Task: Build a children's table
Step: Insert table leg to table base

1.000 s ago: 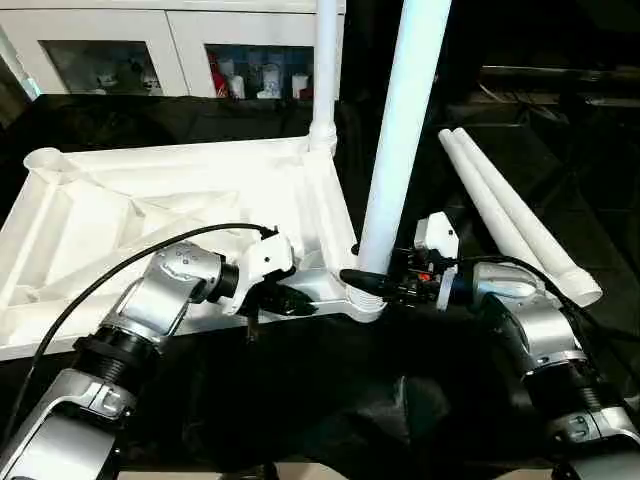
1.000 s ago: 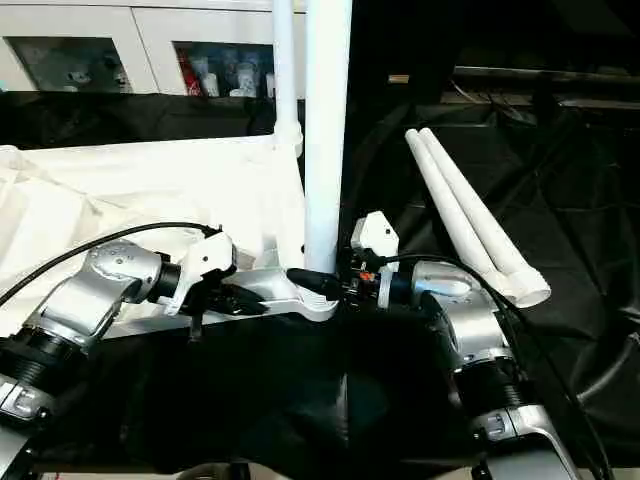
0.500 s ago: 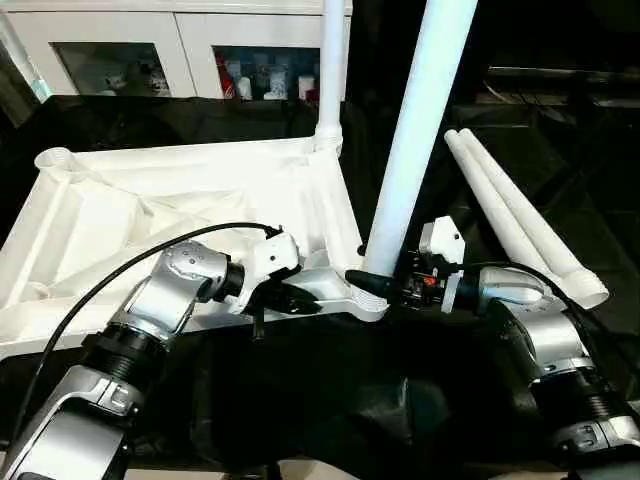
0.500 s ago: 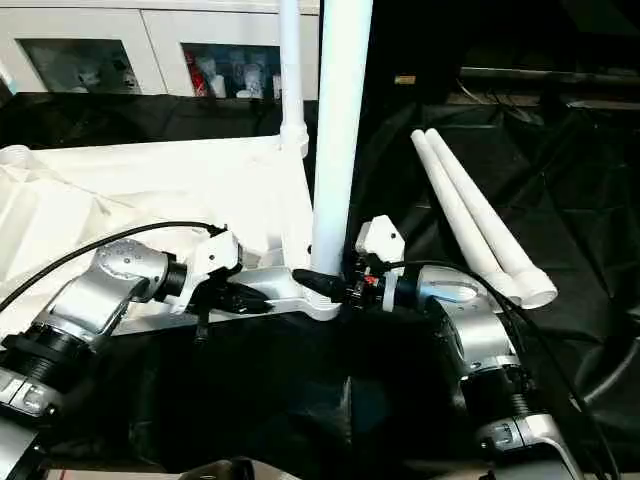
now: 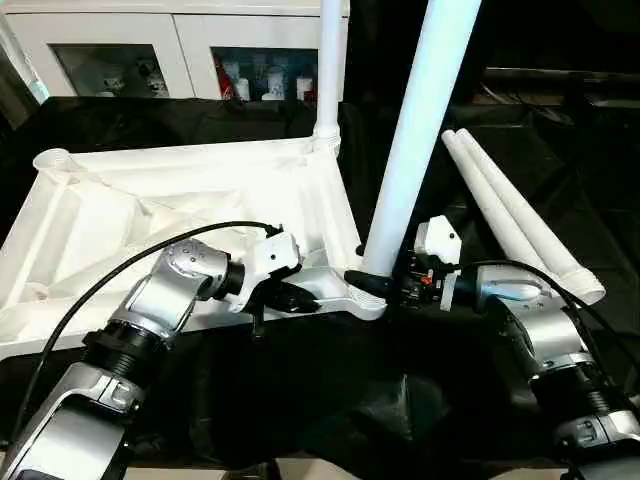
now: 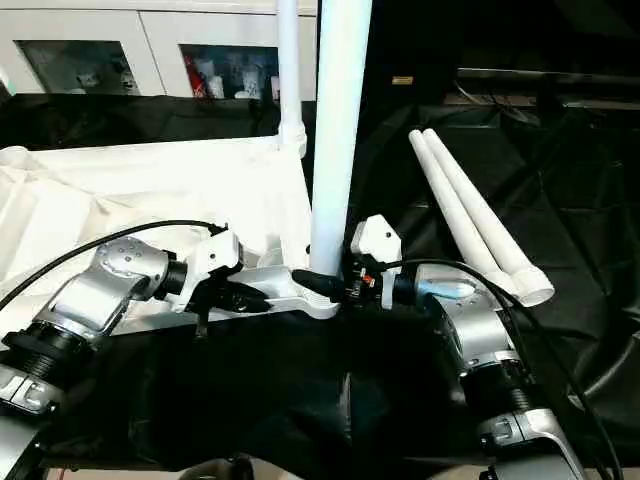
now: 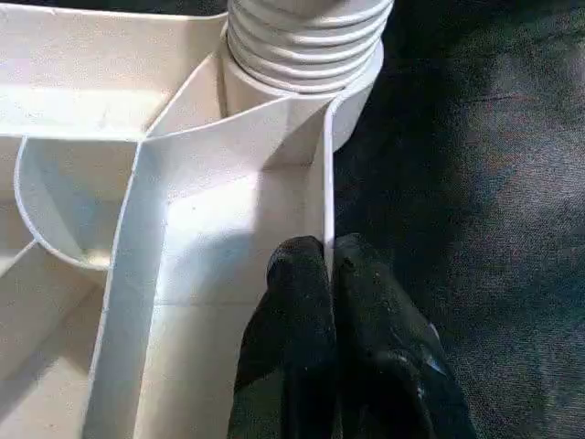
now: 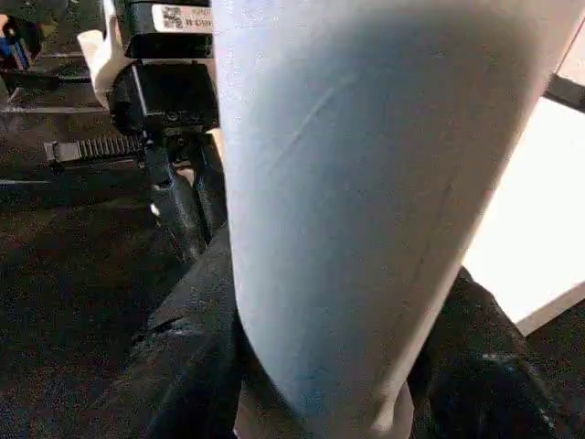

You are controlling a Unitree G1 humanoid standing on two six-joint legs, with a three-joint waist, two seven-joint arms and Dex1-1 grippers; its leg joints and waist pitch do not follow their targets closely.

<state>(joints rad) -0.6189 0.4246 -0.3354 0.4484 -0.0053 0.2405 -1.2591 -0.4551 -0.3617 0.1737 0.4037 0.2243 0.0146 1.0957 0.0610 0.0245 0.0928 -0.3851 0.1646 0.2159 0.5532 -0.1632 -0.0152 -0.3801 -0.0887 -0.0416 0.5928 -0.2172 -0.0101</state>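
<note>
Left gripper (image 7: 329, 274) clamped on thin front rim of white plastic ribbed rectangular table top (image 5: 150, 215), laid underside-up on black cloth (image 5: 330, 400). Right gripper (image 5: 372, 283) closed around base of long white tapered tube leg (image 5: 415, 130), seated tilted in near corner socket (image 5: 362, 300). Second leg (image 5: 330, 60) seen upright in far corner socket. Two loose legs (image 5: 520, 220) laid side by side, well right of top.

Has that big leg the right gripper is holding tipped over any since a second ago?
Yes. The leg leans further right, away from the upright corner leg.
</note>
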